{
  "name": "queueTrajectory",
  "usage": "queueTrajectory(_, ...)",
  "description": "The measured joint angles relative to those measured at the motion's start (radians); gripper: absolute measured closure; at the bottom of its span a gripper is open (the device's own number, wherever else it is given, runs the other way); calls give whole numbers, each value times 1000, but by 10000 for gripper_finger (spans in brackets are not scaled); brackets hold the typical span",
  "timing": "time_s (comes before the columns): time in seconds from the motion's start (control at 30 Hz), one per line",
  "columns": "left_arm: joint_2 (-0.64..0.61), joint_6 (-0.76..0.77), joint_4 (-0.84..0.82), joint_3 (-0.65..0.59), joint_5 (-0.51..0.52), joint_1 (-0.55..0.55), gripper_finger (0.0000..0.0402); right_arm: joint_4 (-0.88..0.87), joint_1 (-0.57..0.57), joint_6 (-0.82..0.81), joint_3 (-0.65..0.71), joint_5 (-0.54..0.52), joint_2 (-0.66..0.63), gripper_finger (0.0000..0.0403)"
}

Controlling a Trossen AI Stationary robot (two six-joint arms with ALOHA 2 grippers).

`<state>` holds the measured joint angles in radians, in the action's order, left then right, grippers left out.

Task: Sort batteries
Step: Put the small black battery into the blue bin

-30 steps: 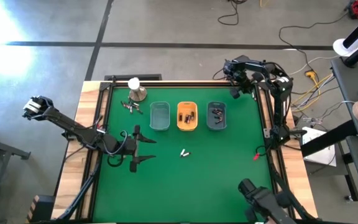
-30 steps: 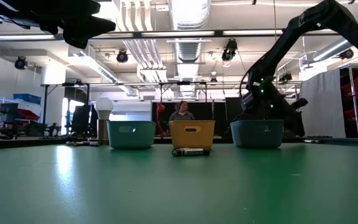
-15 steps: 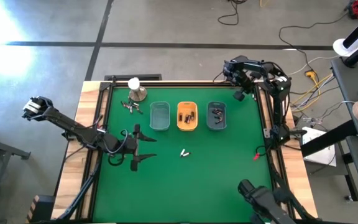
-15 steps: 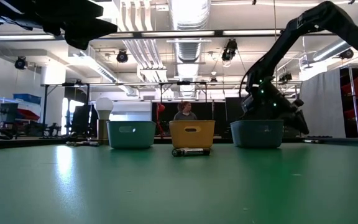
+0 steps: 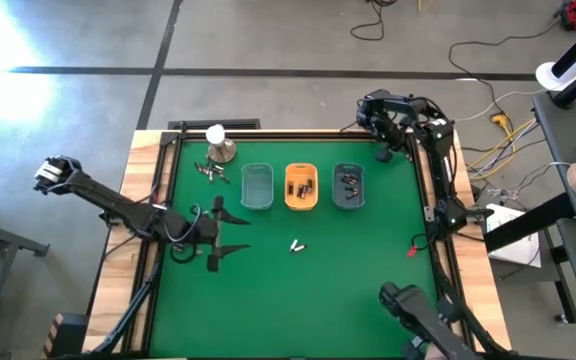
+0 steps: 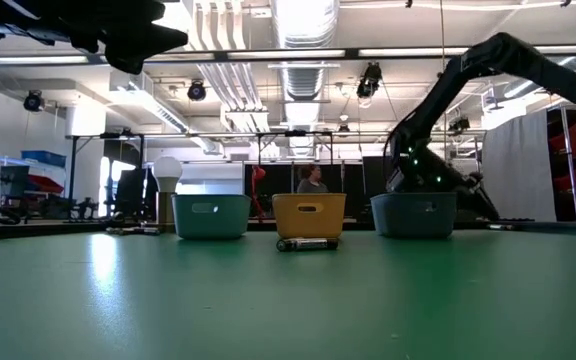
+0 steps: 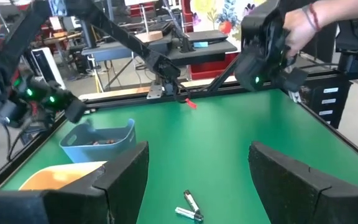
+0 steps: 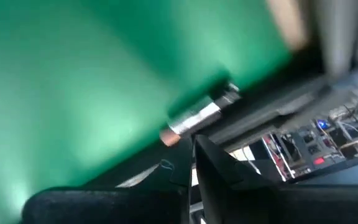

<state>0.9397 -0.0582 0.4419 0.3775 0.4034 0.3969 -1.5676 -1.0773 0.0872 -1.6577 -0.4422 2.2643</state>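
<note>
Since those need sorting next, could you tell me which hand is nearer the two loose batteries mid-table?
Left. The left hand, open, hovers high above the table, to the left of the loose batteries; the right hand sits at the far right edge.

On your green tabletop (image 5: 348, 290) you have three small trays in a row toward the far edge: a teal tray (image 5: 256, 186), an orange tray (image 5: 301, 187) and a grey-blue tray (image 5: 348, 187). Near the far left corner you have a round metal dome (image 5: 224, 150) with a white ball (image 5: 214, 133) on top. Near the right edge lies a small red item (image 5: 412, 251). Beyond the far edge, a person (image 6: 312, 181) shows in the room.
</note>
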Motion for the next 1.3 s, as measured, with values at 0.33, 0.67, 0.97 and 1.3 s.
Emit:
queueTrajectory(0.33, -168, 12, -159, 0, 0, 0, 149, 9, 3, -64, 10, -20, 6, 391)
queueTrajectory(0.67, -335, -16, -237, 0, 0, 0, 149, 76, 0, -281, 9, -25, -18, 391)
queueTrajectory(0.97, -473, -114, -286, 0, 1, 0, 149, 91, -1, -411, 9, -4, -61, 390)
queueTrajectory(1.3, -614, -255, -326, 0, 8, 0, 149, 117, -13, -406, 9, 128, -172, 390)
